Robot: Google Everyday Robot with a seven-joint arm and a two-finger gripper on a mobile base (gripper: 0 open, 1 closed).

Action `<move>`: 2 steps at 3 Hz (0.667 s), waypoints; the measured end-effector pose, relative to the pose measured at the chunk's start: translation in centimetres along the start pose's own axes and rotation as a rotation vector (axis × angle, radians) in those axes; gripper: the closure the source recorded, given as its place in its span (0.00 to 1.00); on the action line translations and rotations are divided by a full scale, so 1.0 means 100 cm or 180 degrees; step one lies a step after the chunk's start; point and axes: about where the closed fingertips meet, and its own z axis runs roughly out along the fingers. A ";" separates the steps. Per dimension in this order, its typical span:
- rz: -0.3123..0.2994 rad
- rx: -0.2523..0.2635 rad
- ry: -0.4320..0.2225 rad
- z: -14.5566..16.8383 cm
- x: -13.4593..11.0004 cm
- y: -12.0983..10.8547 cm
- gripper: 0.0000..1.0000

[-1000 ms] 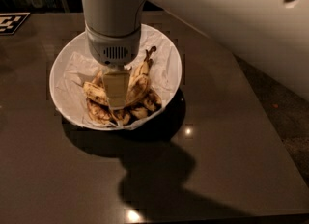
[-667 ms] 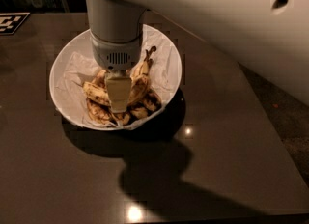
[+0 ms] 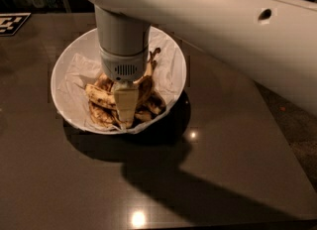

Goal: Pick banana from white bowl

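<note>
The white bowl [image 3: 65,70] with its crumpled paper lining stands at the back left of the dark table. A bunch of brown-speckled bananas lies in it. The banana [image 3: 148,73] is the long curved one on the right of the bunch, its dark stem tip pointing up and back. My gripper [image 3: 125,109] hangs straight down from the grey wrist into the middle of the bunch, just left of the banana, and reaches in among the fruit. The wrist hides the banana's lower part.
The shorter, browner bananas [image 3: 101,97] lie left of and below the gripper. The large white arm [image 3: 233,30] crosses the upper right of the view. A black-and-white marker [image 3: 11,23] lies at the table's [image 3: 223,140] far left corner. The table's right edge runs diagonally.
The gripper has sunk slightly lower into the bunch. The arm's upper link has shifted across the top of the view. The bowl and bananas have not moved.
</note>
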 end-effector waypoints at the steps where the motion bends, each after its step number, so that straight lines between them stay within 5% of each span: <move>1: 0.0013 -0.0043 0.0092 0.015 0.004 0.005 0.58; 2: 0.0011 -0.0044 0.0093 0.012 0.004 0.005 0.83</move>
